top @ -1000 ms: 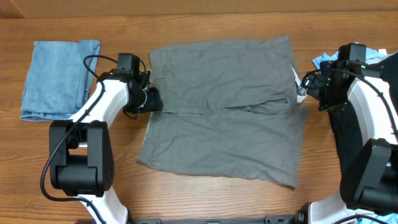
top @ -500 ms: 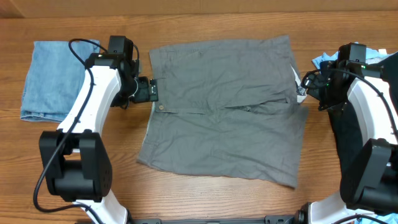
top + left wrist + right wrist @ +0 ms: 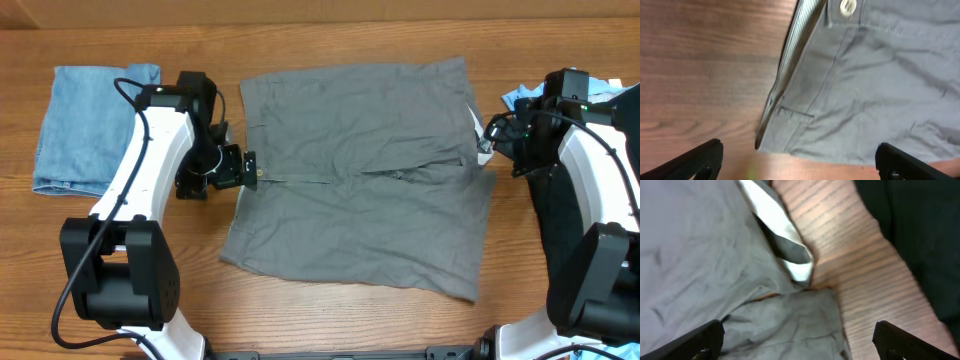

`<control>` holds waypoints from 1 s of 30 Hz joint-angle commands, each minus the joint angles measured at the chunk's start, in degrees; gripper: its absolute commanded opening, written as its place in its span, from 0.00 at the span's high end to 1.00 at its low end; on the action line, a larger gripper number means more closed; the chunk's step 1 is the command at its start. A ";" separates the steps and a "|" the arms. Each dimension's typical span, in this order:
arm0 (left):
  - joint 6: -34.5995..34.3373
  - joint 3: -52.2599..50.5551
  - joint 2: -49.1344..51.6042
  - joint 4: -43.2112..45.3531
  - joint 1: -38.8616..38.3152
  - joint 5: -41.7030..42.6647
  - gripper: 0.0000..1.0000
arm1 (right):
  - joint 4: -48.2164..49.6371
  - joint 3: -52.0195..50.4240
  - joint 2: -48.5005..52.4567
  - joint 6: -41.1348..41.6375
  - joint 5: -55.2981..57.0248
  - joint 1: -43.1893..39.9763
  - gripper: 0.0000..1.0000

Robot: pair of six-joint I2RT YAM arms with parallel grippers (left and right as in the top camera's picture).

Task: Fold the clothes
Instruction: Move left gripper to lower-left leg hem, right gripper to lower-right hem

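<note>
Shorts point(image 3: 360, 175), grey and wrinkled, lie spread flat in the middle of the tabletop point(image 3: 330, 320), waistband toward the left edge and leg hems toward the right. My left claw point(image 3: 245, 170) hovers at the waistband button point(image 3: 846, 6), fingers point(image 3: 695, 160) wide apart on nothing. The right claw point(image 3: 487, 140) hangs likewise apart at the hem side, beside a whitish lining flap point(image 3: 772, 217). I judge the fold axis runs left-to-right along the fly. Each arm sits at one end, neither clearly nearer.

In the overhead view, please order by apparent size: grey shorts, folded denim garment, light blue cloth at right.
1. grey shorts
2. folded denim garment
3. light blue cloth, smallest as seen, but partly hidden, so unsure.
</note>
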 commanded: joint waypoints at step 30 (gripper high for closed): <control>-5.77 -34.10 -29.53 18.14 -0.79 3.13 0.00 | -19.63 -27.12 -32.59 12.94 -7.06 -0.17 0.48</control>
